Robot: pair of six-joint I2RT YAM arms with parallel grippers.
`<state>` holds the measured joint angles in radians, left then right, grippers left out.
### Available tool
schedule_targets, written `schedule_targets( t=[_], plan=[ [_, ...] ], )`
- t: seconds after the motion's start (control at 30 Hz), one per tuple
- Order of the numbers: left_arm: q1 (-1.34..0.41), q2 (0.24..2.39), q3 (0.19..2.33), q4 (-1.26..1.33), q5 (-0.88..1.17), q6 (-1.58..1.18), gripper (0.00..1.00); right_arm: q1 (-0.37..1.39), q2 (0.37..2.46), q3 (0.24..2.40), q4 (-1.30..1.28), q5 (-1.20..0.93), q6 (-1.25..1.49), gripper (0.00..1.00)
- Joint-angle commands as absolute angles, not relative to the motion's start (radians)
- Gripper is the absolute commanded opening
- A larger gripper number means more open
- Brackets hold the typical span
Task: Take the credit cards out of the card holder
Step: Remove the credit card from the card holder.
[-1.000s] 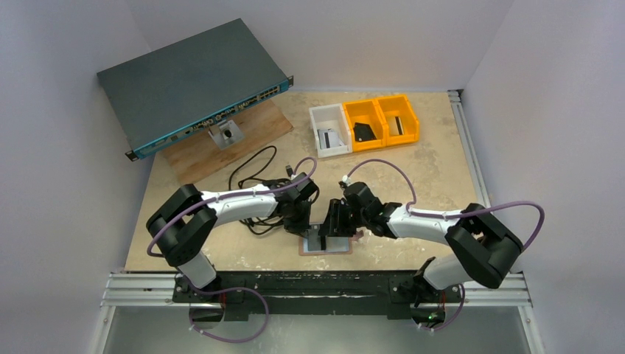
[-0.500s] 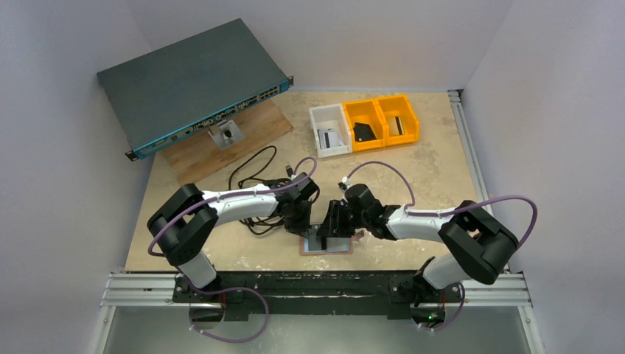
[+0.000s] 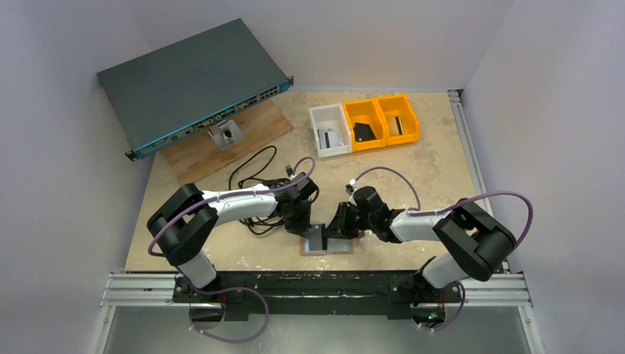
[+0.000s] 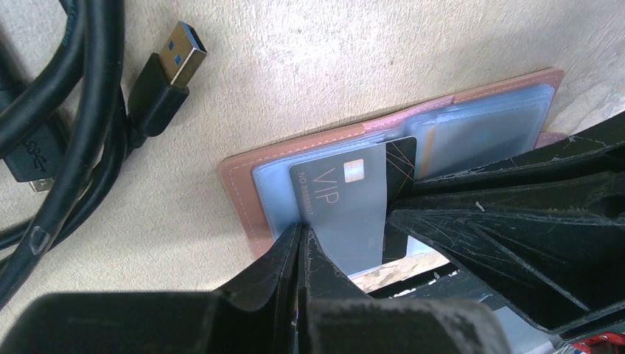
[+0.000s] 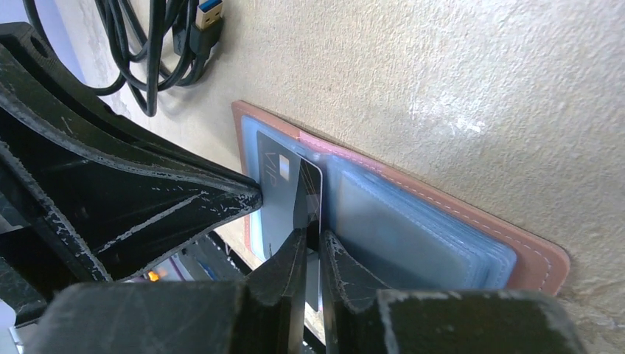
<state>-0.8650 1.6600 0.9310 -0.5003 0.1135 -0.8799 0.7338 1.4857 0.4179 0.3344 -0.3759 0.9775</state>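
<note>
The card holder (image 3: 340, 249) lies open on the table near the front edge, showing its pink-brown rim (image 4: 243, 193) and clear pockets (image 5: 413, 236). A dark grey credit card (image 4: 346, 199) marked VIP sits in the left pocket. Its right edge (image 5: 312, 193) is lifted. My left gripper (image 4: 301, 230) is shut, and its tips press down on the left pocket over the card. My right gripper (image 5: 315, 234) reaches in from the right (image 3: 337, 227). Its jaws are closed down on the card's lifted edge. No pale card can be made out.
A black USB cable (image 4: 88, 110) lies coiled just left of and behind the holder (image 3: 254, 168). A network switch (image 3: 191, 81) rests on a wooden board (image 3: 221, 147) at the back left. A white bin (image 3: 329, 130) and orange bins (image 3: 383, 120) stand at the back.
The right gripper's jaws have narrowed from half open onto the card's edge, and that wrist has dropped lower. The left gripper has stayed shut in place.
</note>
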Motion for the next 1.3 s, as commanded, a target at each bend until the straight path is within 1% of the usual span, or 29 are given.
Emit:
schedule_targets(
  t=[0.0,0.1,0.47,0.67,0.7,0.73,0.77,0.83,0.87,0.93,1.03,1.1,1.27],
  plan=[
    [-0.868,1.697,0.891,-0.489,0.066,-0.886,0.0,0.73,1.479,0.4,0.387,-0.406,0.995,0.07],
    [-0.868,1.697,0.893,-0.497,0.063,-0.886,0.0,0.727,1.472,0.395,0.39,-0.406,0.994,0.0],
    [-0.867,1.7,0.896,-0.537,0.035,-0.882,0.0,0.669,1.389,0.353,0.309,-0.378,0.948,0.0],
    [-0.867,1.701,0.897,-0.537,0.037,-0.881,0.0,0.666,1.396,0.34,0.33,-0.393,0.949,0.0],
    [-0.867,1.703,0.9,-0.534,0.038,-0.881,0.0,0.666,1.404,0.34,0.343,-0.402,0.949,0.02],
    [-0.867,1.704,0.901,-0.534,0.038,-0.881,0.0,0.666,1.412,0.342,0.358,-0.411,0.948,0.09],
    [-0.867,1.705,0.902,-0.534,0.04,-0.88,0.0,0.666,1.419,0.344,0.368,-0.414,0.949,0.18],
    [-0.868,1.707,0.905,-0.532,0.044,-0.879,0.0,0.666,1.431,0.347,0.386,-0.415,0.956,0.28],
    [-0.868,1.708,0.907,-0.532,0.044,-0.879,0.0,0.667,1.436,0.347,0.398,-0.419,0.96,0.3],
    [-0.868,1.71,0.91,-0.532,0.047,-0.877,0.0,0.666,1.45,0.348,0.412,-0.429,0.963,0.31],
    [-0.868,1.709,0.916,-0.535,0.048,-0.874,0.0,0.667,1.469,0.348,0.433,-0.437,0.97,0.27],
    [-0.868,1.709,0.92,-0.537,0.048,-0.872,0.0,0.666,1.479,0.351,0.439,-0.441,0.972,0.21],
    [-0.868,1.709,0.929,-0.556,0.04,-0.871,0.0,0.666,1.465,0.355,0.414,-0.436,0.968,0.0]
  ],
)
